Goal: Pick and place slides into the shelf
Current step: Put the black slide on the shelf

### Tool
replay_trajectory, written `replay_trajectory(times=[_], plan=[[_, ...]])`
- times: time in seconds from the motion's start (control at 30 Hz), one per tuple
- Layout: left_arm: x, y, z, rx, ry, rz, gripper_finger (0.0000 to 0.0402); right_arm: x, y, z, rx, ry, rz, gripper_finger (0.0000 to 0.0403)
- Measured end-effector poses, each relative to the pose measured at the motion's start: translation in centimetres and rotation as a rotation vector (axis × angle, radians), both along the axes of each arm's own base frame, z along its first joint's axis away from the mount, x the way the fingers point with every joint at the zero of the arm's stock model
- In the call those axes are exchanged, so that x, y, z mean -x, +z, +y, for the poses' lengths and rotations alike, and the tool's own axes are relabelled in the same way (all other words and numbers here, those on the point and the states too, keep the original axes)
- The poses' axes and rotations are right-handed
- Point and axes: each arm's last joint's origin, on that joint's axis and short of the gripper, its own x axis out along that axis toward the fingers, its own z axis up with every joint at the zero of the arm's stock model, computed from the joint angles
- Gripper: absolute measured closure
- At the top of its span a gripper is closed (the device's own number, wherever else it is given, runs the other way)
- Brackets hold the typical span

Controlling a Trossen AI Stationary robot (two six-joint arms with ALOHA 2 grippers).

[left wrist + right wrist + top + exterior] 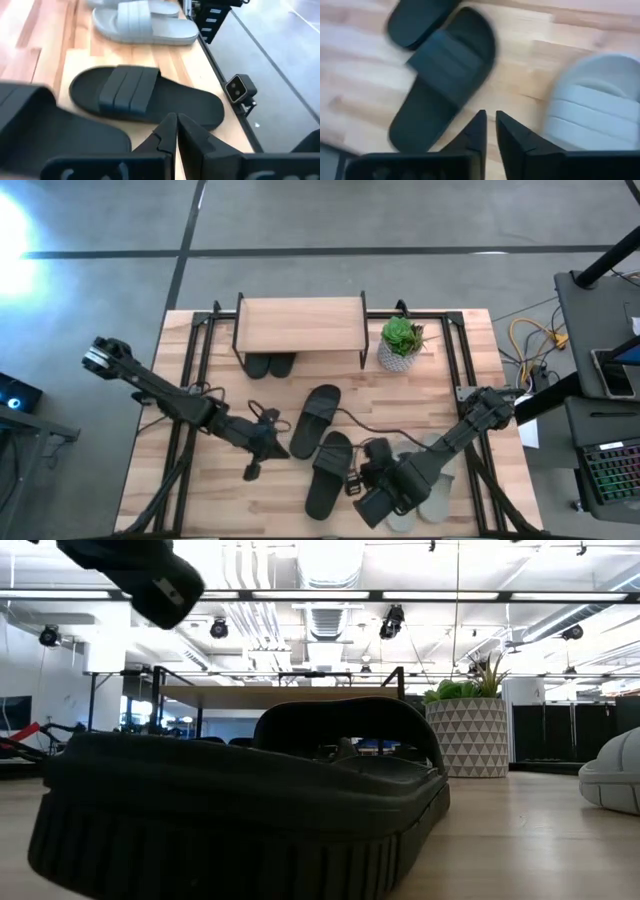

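1. The shelf [300, 323], a low rack with a light plank top, stands at the far edge of the table [470, 360]. One black pair [270, 365] already sits on its lower tier, toes poking out, and a potted plant [401, 343] stands just beside its right end.
2. Two black slides lie loose mid-table: one nearer the shelf [317, 418] and one nearer the front edge [327, 471], touching or almost touching. The light grey pair [437, 485] lies to their right, partly under the right arm.
3. The left gripper [268, 442] hangs just left of the two loose black slides. In its wrist view the fingertips [176, 122] are pressed together and hold nothing, with a black slide [145, 100] lying just ahead.
4. The right gripper [372, 480] hovers between the front black slide and the grey pair. Its fingers [481, 131] stand a narrow slit apart and empty, the black slide [445, 75] on one side and a grey one [592, 115] on the other.
5. The step in hand looks like a pick of a black slide. To do it well, the chosen gripper should spread its jaws before descending, then straddle the wide strap or one sole edge.
6. Lifting straight up should avoid dragging the neighbouring slide.
7. The shelf approach should stay low and clear of the plant.
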Motion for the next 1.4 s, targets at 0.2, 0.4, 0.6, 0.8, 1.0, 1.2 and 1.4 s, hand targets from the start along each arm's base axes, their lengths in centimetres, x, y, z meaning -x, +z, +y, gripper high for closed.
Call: replay_trajectory(times=[0.2, 0.4, 0.6, 0.8, 1.0, 1.2, 1.4], plan=[[3.0, 0.7, 1.4, 0.011, 0.111, 0.15, 0.0374, -2.4, -0.1, -1.6, 0.102, 0.259, -0.04, 0.0275], [7.0, 0.7, 2.9, 0.031, 0.3, 0.355, 0.0311, -4.4, -2.0, -4.7, 0.373, 0.429, 0.014, 0.0189], [9.6, 0.8, 3.0, -0.017, 0.41, 0.386, 0.0284, -6.0, -4.8, -5.7, 0.537, 0.673, 0.039, 0.016], [10.5, 0.1, 3.0, -0.178, 0.444, 0.408, 0.0283, -7.3, -6.2, -8.1, 0.584, 0.71, 0.068, 0.016], [11.1, -0.8, 3.6, -0.34, 0.474, 0.495, 0.0283, -9.9, -7.6, -10.5, 0.54, 0.827, 0.029, 0.016], [11.7, -0.9, 4.2, -0.434, 0.493, 0.52, 0.0283, -11.4, -9.7, -11.6, 0.627, 0.845, 0.217, 0.016], [12.2, -0.7, 4.7, -0.484, 0.517, 0.499, 0.0283, -13.2, -11.2, -12.4, 0.764, 0.878, 0.428, 0.016]])
